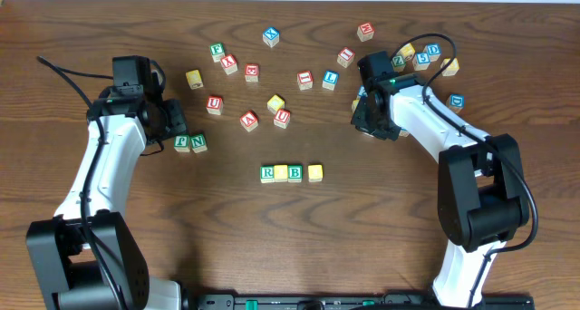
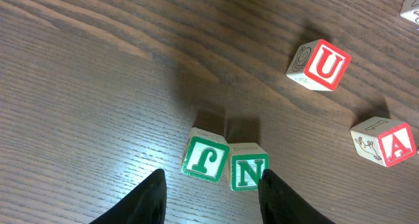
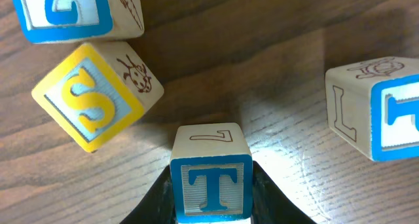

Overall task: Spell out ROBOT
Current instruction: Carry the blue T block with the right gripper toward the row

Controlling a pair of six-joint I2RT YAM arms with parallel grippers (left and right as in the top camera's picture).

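Right fingers (image 3: 160, 201) are clamping the T block (image 3: 211, 178).
Its T is reading upright, base in view; left fingers (image 2: 147, 201) are gaping, holding nothing.

We see the T block (image 3: 211, 185), bottom centre: blue letter on white, blue border. The S block (image 3: 88, 103), upper left, is yellow with pale blue. The J block (image 2: 205, 160) and N block (image 2: 249, 172) are green-lettered; the table (image 2: 98, 86) is dark-brown woodgrain.
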